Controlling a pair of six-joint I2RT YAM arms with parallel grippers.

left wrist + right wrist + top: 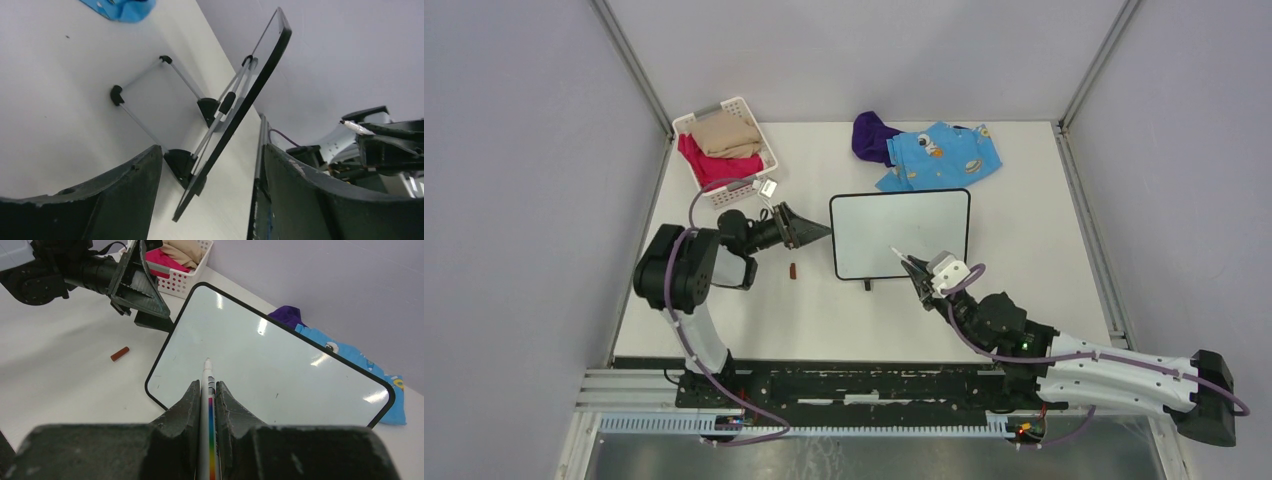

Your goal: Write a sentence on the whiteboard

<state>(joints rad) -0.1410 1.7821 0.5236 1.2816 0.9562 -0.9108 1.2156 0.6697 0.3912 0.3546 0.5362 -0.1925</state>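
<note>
Board (902, 235) looks light, stiff, tippy on its stand (140, 76).
My left gripper (822, 232) gapes astride its frame edge, where I'd brace; right gripper (208, 390) pinches the pen (206, 371).

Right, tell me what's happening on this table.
The right arm has its jaws shut on a marker, its bare tip aimed at the propped-up whiteboard. The left arm has its jaws open on either side of the board's near edge, not clamped. The board is blank, with nothing written yet. A small reddish-brown cap lies on the table nearby.
</note>
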